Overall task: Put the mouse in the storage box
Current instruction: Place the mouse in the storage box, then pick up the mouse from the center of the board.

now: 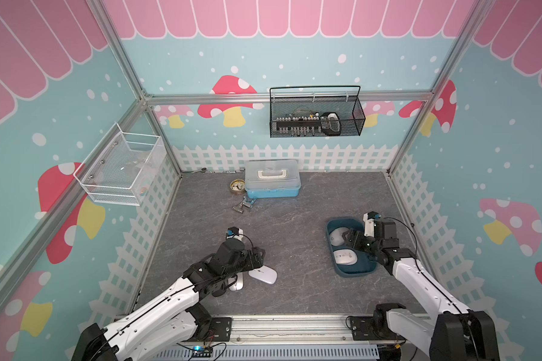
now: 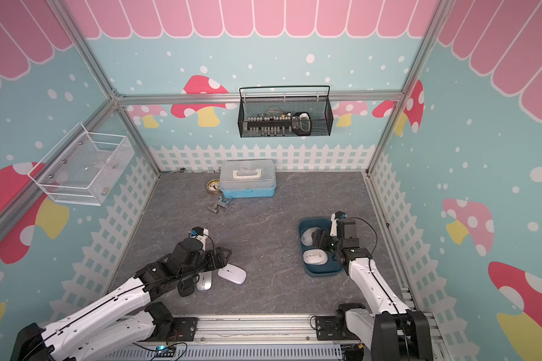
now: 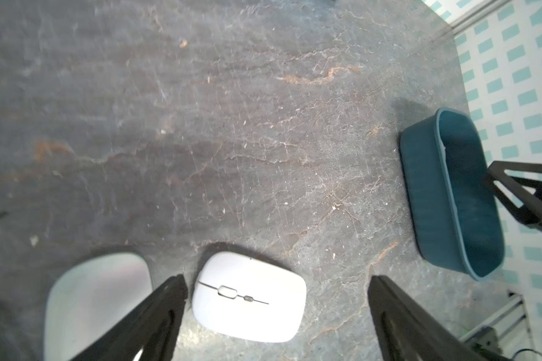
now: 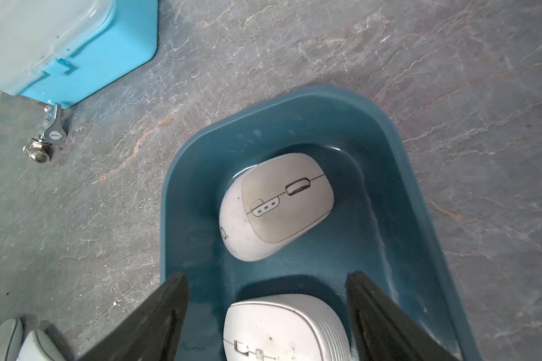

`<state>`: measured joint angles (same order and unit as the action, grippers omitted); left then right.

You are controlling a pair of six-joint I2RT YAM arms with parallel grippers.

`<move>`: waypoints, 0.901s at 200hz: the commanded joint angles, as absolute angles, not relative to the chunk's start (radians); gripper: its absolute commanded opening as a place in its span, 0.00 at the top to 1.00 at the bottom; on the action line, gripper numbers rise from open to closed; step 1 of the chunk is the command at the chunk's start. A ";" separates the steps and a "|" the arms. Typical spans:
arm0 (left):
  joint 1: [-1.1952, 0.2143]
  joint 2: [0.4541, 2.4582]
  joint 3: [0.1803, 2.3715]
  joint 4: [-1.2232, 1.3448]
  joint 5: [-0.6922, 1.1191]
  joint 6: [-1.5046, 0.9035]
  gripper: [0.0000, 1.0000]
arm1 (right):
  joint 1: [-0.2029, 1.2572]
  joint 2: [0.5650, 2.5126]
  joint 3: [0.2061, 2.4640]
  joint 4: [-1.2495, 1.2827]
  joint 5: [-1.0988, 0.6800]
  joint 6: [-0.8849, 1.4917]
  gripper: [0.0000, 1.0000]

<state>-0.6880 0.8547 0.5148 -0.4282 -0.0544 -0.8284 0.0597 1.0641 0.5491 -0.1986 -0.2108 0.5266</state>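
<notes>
1. Teal plastic storage box lay beneath the right gripper, with two mice inside: a beige-topped mouse beyond the fingertips and a ridged grey mouse between the jaws.
2. Those jaws stood wide and gripped nothing. A crooked lift could have hooked the ridged mouse or shoved the box wall.
3. Also wide and empty, the left gripper straddled a flat white mouse on the table, well apart from the box.
4. That mouse sat close to one finger with a gap at the other, so closing off-centre might have spun or squirted it out.
5. Just outside that same finger lay a silver mouse, liable to be bumped.
</notes>
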 commanded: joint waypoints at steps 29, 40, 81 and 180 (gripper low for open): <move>-0.711 0.964 0.561 -0.470 0.053 -1.062 0.17 | 0.060 1.058 0.608 -0.251 -0.301 0.536 0.18; -0.722 0.993 0.587 -0.500 0.038 -1.128 0.15 | 0.060 1.049 0.612 -0.257 -0.301 0.534 0.18; -0.810 1.039 0.671 -0.615 -0.046 -1.325 0.01 | 0.060 1.053 0.629 -0.293 -0.318 0.526 0.18; -1.001 1.188 0.701 -0.767 -0.136 -1.646 0.01 | 0.061 1.036 0.607 -0.286 -0.352 0.531 0.18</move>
